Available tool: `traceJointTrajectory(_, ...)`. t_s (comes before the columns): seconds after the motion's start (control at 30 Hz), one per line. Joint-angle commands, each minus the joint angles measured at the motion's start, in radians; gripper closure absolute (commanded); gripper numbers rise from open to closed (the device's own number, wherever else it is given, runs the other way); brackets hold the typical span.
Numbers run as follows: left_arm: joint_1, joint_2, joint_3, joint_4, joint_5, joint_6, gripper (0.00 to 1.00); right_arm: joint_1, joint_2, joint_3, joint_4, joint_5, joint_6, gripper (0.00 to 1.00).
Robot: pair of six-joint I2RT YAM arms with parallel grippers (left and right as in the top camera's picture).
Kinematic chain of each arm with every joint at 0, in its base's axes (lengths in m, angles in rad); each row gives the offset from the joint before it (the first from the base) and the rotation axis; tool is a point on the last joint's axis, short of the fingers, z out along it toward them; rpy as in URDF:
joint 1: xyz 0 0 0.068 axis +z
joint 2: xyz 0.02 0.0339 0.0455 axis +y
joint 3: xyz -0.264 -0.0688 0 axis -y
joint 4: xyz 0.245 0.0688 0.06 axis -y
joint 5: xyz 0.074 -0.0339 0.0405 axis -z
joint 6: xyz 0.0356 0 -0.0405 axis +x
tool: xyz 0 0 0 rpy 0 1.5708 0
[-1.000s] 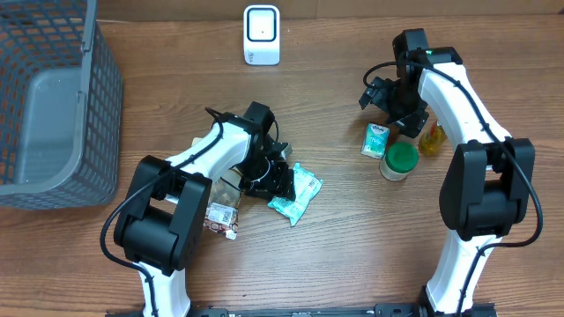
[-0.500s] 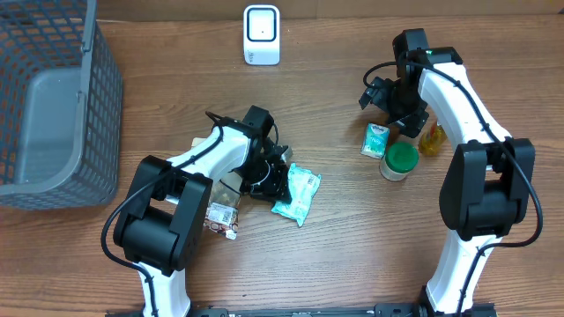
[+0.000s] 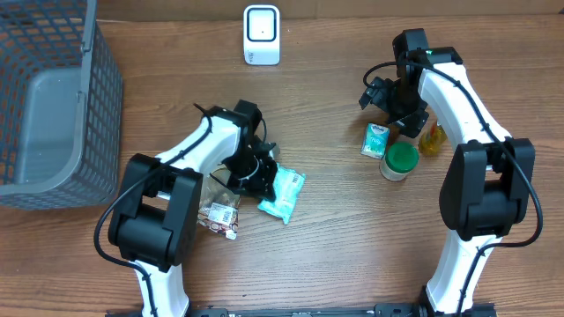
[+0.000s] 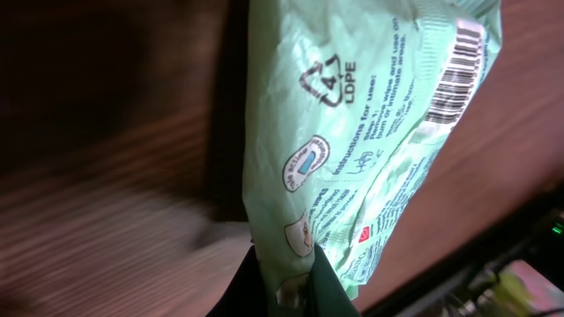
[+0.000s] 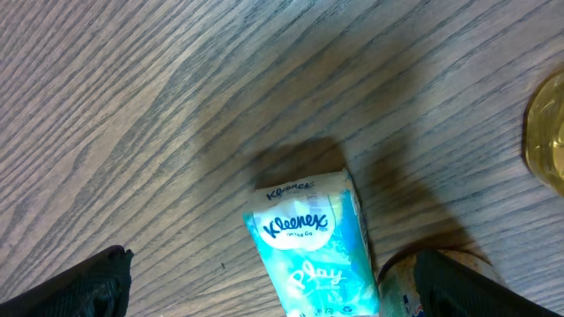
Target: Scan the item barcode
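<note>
Wipes packet, green, barcode showing, is pinched by one edge between the left gripper's closed jaws. The right gripper gapes wide, a tissue pack below, between its fingers.

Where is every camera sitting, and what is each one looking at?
Overhead: fixed above, looking straight down at the table; left arm and right arm show, plus basket and scanner.
Left wrist: on the left arm, very close to the green packet and its barcode; left claw fingers pinch its edge.
Right wrist: on the right arm, facing down at the tissue pack; open right claw fingers at the bottom corners.
Shared: overhead also shows the green packet and the tissue pack.
</note>
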Motion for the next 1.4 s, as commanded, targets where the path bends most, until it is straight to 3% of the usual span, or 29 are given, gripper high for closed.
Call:
traceJointTrajectory(0.0, 0.006, -0.062, 0.063, -0.043, -0.219, -0.040, 0.96, -0.004, -0.022, 0.027, 0.003, -0.002, -0.004, 0.00)
traceJointTrajectory(0.13, 0.004, -0.070, 0.085, -0.114, -0.434, -0.161, 0.96, -0.004, -0.022, 0.027, 0.003, -0.002, -0.004, 0.00)
traceJointTrajectory(0.23, 0.004, -0.070, 0.085, -0.140, -0.488, -0.189, 0.96, -0.004, -0.022, 0.027, 0.003, -0.002, -0.004, 0.00)
traceJointTrajectory(0.37, 0.003, -0.070, 0.085, -0.138, -0.483, -0.189, 0.91, -0.004, -0.022, 0.027, 0.003, -0.002, -0.004, 0.00)
traceJointTrajectory(0.5, 0.003, -0.070, 0.084, -0.140, -0.482, -0.189, 0.74, -0.004, -0.022, 0.027, 0.003, -0.002, -0.004, 0.00)
traceJointTrajectory(0.67, 0.003, -0.070, 0.077, -0.143, -0.478, -0.189, 0.66, -0.004, -0.022, 0.027, 0.003, -0.002, -0.004, 0.00)
traceJointTrajectory(0.77, 0.003, -0.070, 0.068, -0.143, -0.461, -0.188, 0.55, -0.004, -0.022, 0.027, 0.003, -0.002, -0.004, 0.00)
traceJointTrajectory(0.93, 0.003, -0.070, 0.062, -0.140, -0.455, -0.188, 0.51, -0.004, -0.022, 0.027, 0.003, -0.002, -0.004, 0.00)
traceJointTrajectory(1.03, 0.003, -0.070, 0.062, -0.112, -0.431, -0.188, 0.50, -0.004, -0.022, 0.027, 0.003, -0.002, -0.004, 0.00)
traceJointTrajectory(1.23, -0.012, -0.069, 0.062, -0.025, -0.356, -0.194, 0.60, -0.004, -0.022, 0.027, 0.003, -0.002, -0.004, 0.00)
traceJointTrajectory(1.37, -0.040, -0.069, 0.062, -0.006, -0.359, -0.206, 0.59, -0.004, -0.022, 0.027, 0.003, -0.002, -0.004, 0.00)
